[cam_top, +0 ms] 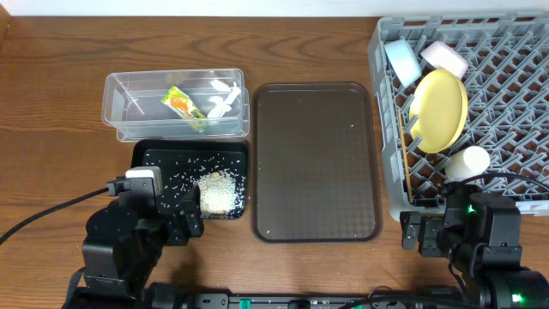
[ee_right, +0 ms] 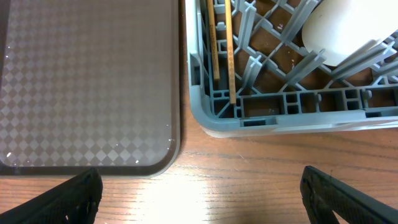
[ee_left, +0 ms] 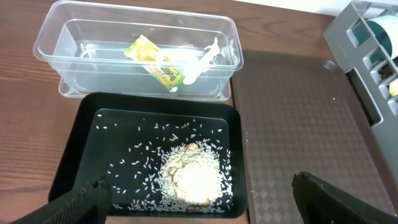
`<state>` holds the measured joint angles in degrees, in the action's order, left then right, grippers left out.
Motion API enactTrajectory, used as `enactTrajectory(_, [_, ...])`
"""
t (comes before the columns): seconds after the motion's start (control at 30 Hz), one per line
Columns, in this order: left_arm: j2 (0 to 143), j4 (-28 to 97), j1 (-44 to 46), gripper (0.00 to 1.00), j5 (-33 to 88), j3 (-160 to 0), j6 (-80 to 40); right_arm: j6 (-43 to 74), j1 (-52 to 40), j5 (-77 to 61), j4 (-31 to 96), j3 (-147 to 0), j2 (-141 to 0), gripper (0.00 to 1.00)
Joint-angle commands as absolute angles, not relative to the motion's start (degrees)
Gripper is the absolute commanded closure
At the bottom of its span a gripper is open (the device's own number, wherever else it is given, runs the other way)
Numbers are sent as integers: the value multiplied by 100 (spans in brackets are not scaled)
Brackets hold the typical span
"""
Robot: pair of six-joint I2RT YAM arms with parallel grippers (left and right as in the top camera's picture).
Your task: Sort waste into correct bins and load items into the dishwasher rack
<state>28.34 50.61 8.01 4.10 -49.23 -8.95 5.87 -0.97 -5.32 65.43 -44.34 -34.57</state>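
The clear tub (cam_top: 116, 107) holds the green-yellow wrapper (cam_top: 183, 106) and the white plastic scrap (cam_top: 223, 101); both show in the left wrist view (ee_left: 155, 62) (ee_left: 202, 59). The black tray (cam_top: 146, 159) holds rice scraps (cam_top: 219, 192), heaped at its near right (ee_left: 193, 177). The grey rack (cam_top: 390, 180) holds the yellow plate (cam_top: 439, 110), light blue bowl (cam_top: 401, 60), white bowl (cam_top: 444, 58), white cup (cam_top: 467, 163) and chopsticks (ee_right: 230, 50). My left gripper (ee_left: 205, 214) is open and empty at the black tray's near edge. My right gripper (ee_right: 202, 205) is open and empty over bare table.
A flat brown serving tray (cam_top: 316, 163) lies between the bins and the rack; its near right corner shows in the right wrist view (ee_right: 87, 93). The rack's near corner (ee_right: 211, 121) is just ahead of my right gripper. A black cable (cam_top: 51, 210) runs left.
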Motion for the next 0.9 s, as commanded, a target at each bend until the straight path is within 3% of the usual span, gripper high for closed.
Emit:
enactTrajectory(0.0, [2803, 5057, 779, 5, 399, -4890, -860, 617, -99, -410, 6482, -4397, -3319, 1])
enactTrajectory(0.43, [2803, 5057, 779, 5, 399, -4890, -860, -36, -270, -322, 3124, -2423, -414, 1])
enactTrajectory(0.87, [2803, 5057, 779, 5, 399, -4890, -860, -462, -270, -237, -117, -329, -27, 1])
